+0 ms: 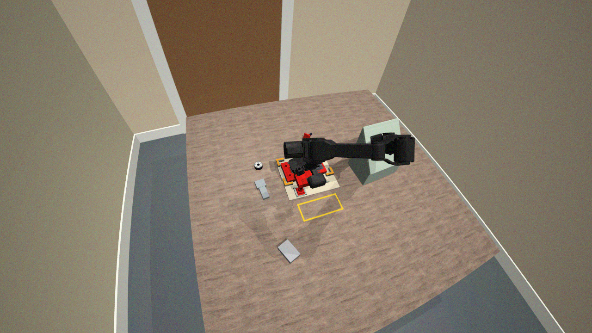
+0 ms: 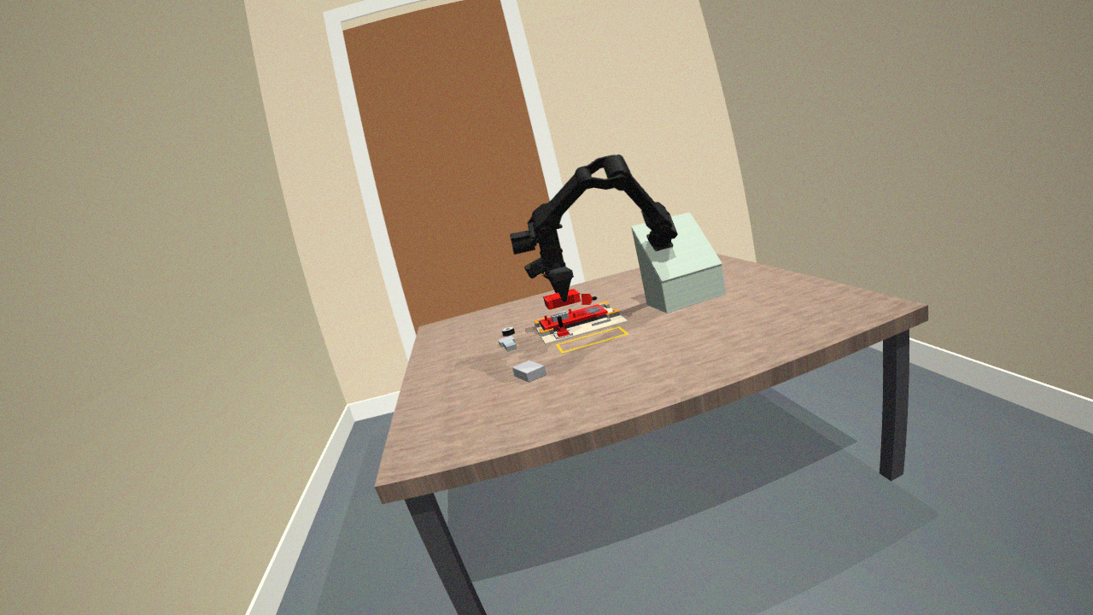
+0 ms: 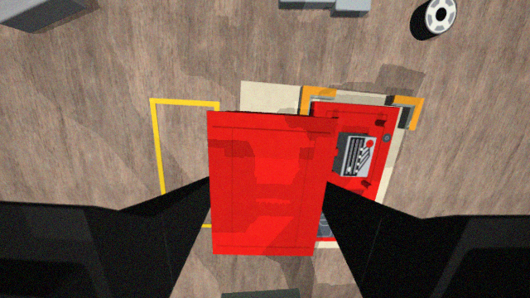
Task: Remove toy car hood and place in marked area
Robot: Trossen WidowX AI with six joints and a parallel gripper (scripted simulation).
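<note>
My gripper [image 2: 564, 296] [image 3: 267, 184] is shut on the red hood [image 1: 302, 178] [image 2: 552, 301] [image 3: 269, 165], one finger at each long side. The hood is in the air above the car, with a gap below it in the exterior view. The red toy car [image 1: 286, 170] [image 2: 596, 314] [image 3: 356, 113] sits between orange corner brackets, its grey engine [image 3: 359, 156] showing in the wrist view. The marked area, a yellow outline [image 1: 323, 214] [image 2: 594, 343] [image 3: 158, 146], lies on the table beside the car's board. In the wrist view the hood covers part of the outline.
A cream board [image 1: 331, 185] [image 3: 269, 97] bears the car and a red lever piece [image 1: 300, 191] [image 2: 562, 333]. A wheel [image 1: 258, 165] [image 3: 440, 14], a grey stepped piece [image 1: 262, 188] and a grey block [image 1: 288, 250] [image 2: 528, 371] lie around it. A pale green wedge [image 2: 692, 286] stands under the arm's base.
</note>
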